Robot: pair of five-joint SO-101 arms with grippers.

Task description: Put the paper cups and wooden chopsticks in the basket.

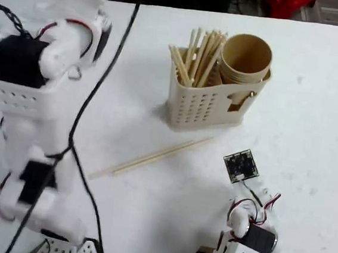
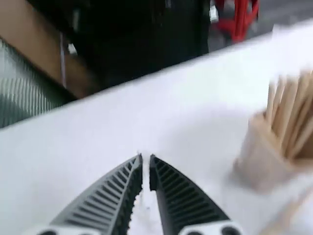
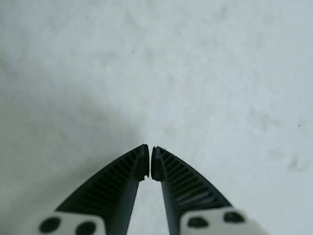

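Loose chopsticks (image 1: 154, 155) lie diagonal, far end toward basket (image 1: 200, 108) — right gripper (image 3: 149, 150) probably nearer; it and left gripper (image 2: 145, 158) clenched, empty.

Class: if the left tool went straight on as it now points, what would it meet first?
Probably only bare table; the basket sits to one side of the left tool, though depth is unclear.

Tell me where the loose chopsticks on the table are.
In the high view, the loose chopsticks lie flat and diagonal on the table near the picture's centre, just in front of the basket and apart from it.
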